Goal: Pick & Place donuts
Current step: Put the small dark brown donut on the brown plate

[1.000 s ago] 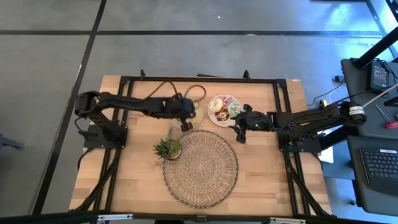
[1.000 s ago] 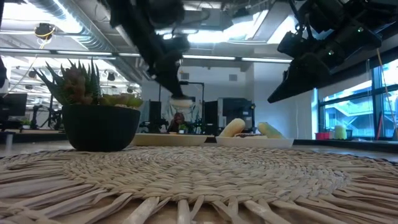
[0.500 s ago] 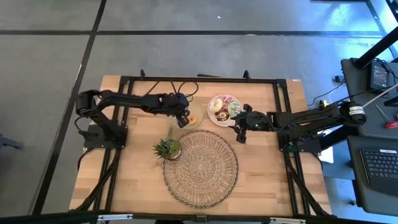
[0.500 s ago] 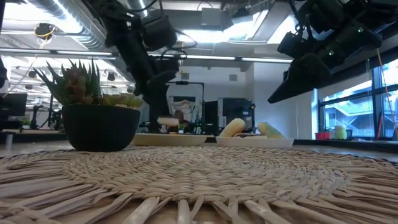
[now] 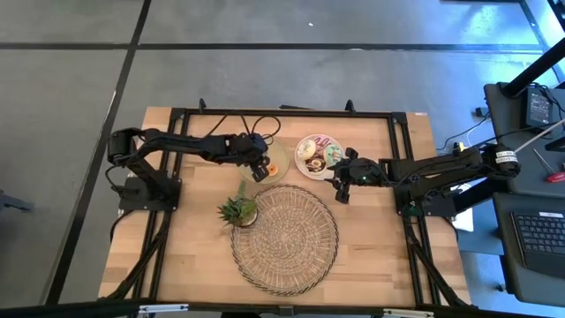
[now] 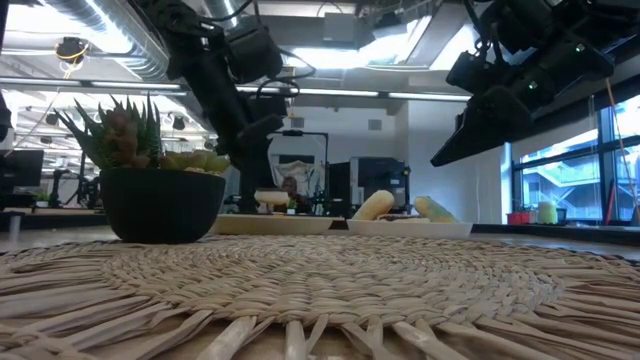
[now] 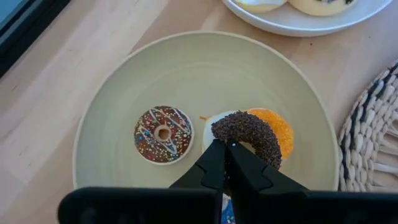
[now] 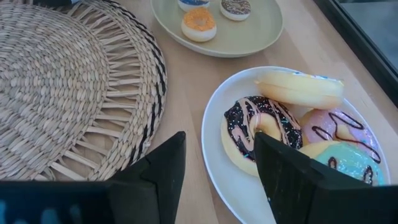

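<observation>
Fingers of the left gripper (image 7: 225,151) pinch the dark-sprinkled donut (image 7: 247,134) by its ring wall over the green plate (image 7: 124,74)'s five o'clock; it looks light, rigid and slick, while the right gripper (image 8: 214,155) waits part open.

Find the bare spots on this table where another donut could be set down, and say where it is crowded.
Free: the woven mat and the wood at both front corners. On the green plate, the right side is bare. Crowded: the white plate, packed with donuts, and the spot under the left claw.
</observation>
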Tool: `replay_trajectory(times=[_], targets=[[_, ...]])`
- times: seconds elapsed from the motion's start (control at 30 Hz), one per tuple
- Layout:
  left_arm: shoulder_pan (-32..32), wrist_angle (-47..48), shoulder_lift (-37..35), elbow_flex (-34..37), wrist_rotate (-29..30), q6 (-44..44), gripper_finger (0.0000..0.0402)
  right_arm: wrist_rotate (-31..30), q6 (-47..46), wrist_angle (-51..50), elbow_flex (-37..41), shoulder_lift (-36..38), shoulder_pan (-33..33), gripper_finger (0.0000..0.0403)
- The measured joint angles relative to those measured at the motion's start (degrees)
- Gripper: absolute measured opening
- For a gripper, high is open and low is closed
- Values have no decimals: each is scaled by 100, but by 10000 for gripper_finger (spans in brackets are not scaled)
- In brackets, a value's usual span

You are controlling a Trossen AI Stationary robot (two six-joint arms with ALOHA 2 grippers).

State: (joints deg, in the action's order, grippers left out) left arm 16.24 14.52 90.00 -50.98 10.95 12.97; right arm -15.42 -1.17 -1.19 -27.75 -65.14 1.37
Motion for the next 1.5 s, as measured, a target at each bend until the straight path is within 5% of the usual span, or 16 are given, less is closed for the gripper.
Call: replay_trajectory(times=[0.4,1.5], targets=[[-1,-205,474,2,81,2,6,0,10,2,0,0,0,191],[33,-44,343,-13,263,-29,6,0,1,2,0,0,2,191]])
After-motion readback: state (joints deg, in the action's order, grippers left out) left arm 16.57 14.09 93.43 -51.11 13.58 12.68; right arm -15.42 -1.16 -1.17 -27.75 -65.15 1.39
